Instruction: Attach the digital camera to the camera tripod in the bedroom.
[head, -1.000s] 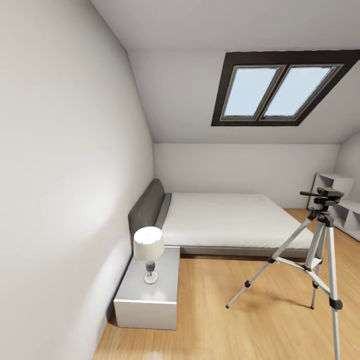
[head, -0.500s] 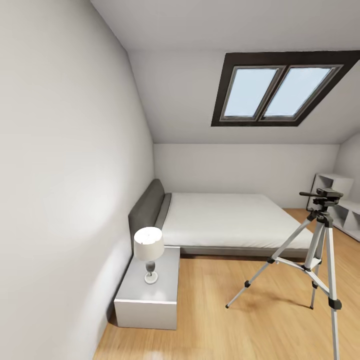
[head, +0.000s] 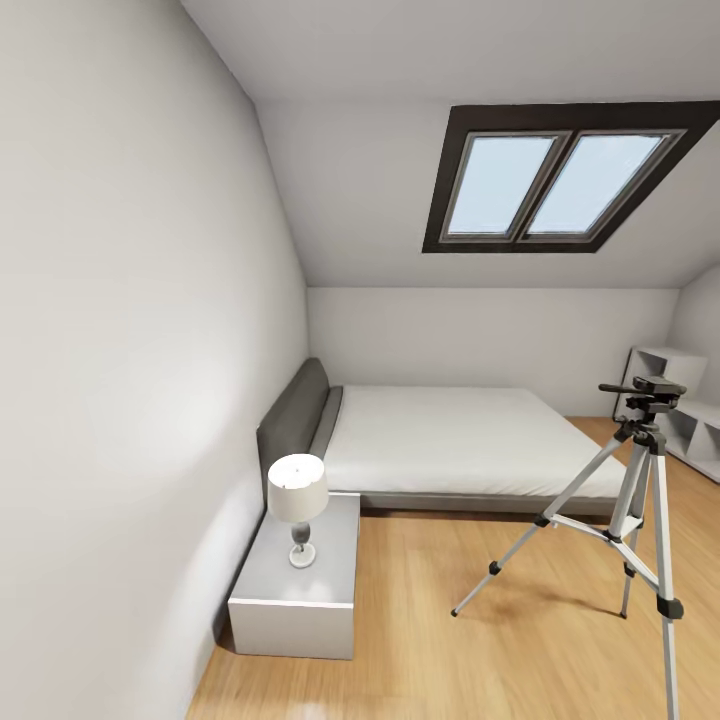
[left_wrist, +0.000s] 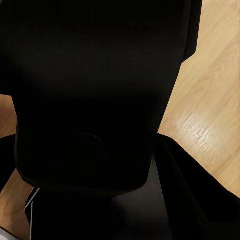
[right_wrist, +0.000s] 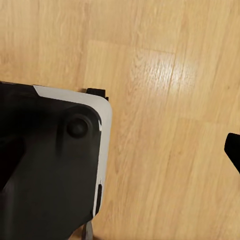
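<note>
**Tripod in sight, camera nowhere yet**

Tripod (head: 640, 500) stands on the wood floor (head: 480, 640) at about four o'clock in my head view, just off the foot corner of the bed (head: 450, 430), its black head and pan handle level with the mattress edge. I see nothing mounted on that head. At seven o'clock sits the nightstand (head: 300, 580) with a small lamp (head: 297, 500) on it, tight against the left wall. A skylight (head: 560, 180) fills the sloped ceiling at one o'clock, and white shelves (head: 680, 400) sit at three o'clock behind the tripod.

I cannot spot the camera on the bed, the nightstand or the floor. My wrist views look down at the floor past dark parts of my own body; the right one shows my fingers spread wide and holding nothing, but I cannot tell whether the left claw is wide or narrow, or holding anything.

My judgement: I am at the searching stage. To do it well, I should turn my head and base slowly, check the shelves and the far side of the bed, and keep well apart from the spread tripod legs, since a nudge could tip it.
</note>
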